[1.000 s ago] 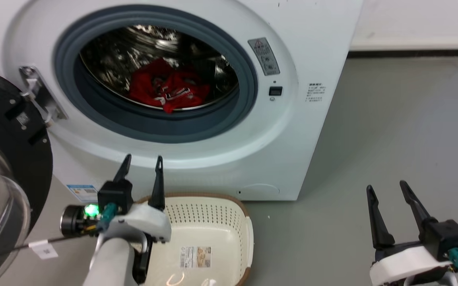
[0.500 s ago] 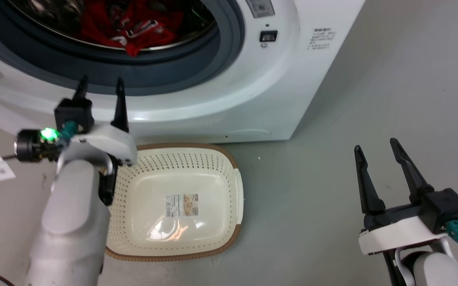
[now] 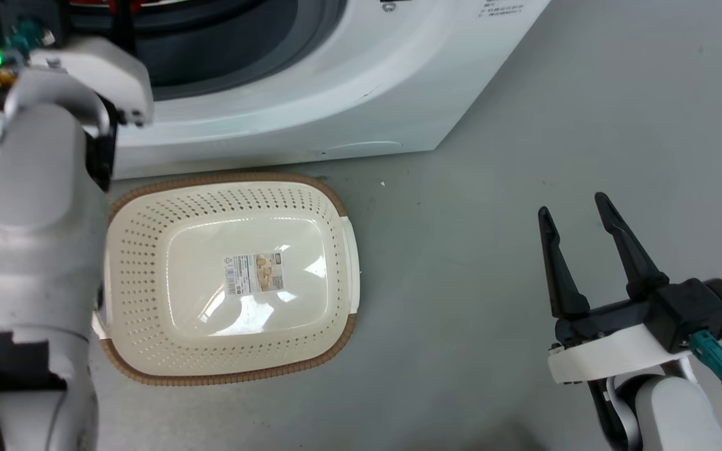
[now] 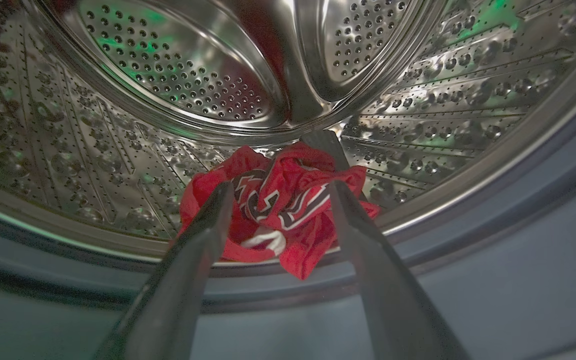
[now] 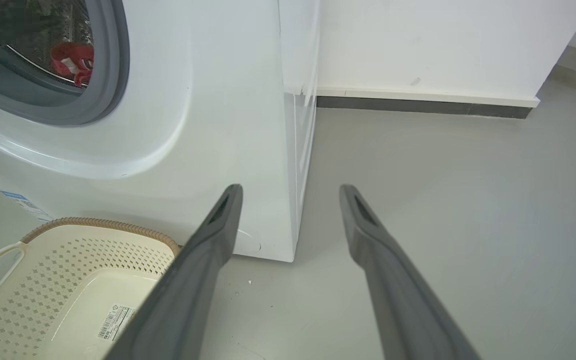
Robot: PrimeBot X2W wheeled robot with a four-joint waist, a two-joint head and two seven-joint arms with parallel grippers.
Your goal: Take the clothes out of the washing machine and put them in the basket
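Clothes [image 4: 288,205] partly behind left claw [image 4: 280,186]

The left forearm [image 3: 35,250] hides the left rim of the basket [image 3: 336,263], whose label [image 3: 253,274] is too small to read.

Floor [image 3: 524,125]: smooth grey, matt, evenly lit, one small white speck [image 3: 382,184] on it. Wall [image 5: 418,40]: plain white, standing at the floor's far edge, one faint scuff [image 5: 415,81] low down. Skirting [image 5: 418,106]: dark strip under a white ledge, running along the wall's foot.
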